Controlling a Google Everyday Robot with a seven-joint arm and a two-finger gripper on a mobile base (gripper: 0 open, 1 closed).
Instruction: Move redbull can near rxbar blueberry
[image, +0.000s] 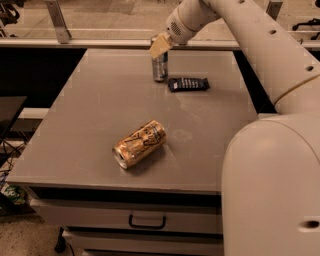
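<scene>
The redbull can (160, 69) stands upright at the far middle of the grey table (90, 125), a slim silver can with dark panels. My gripper (161, 47) comes down from the upper right and is opening around the can's top, which its pale fingers hide. The rxbar blueberry (188, 84), a flat dark wrapper with pale lettering, lies just to the right of the can with a small gap between them. The can's base touches the table.
A fatter gold can (140, 144) lies on its side near the table's front middle. My white arm (260, 55) and body (272, 190) fill the right side. A drawer with a handle (147, 220) sits below the table's front edge.
</scene>
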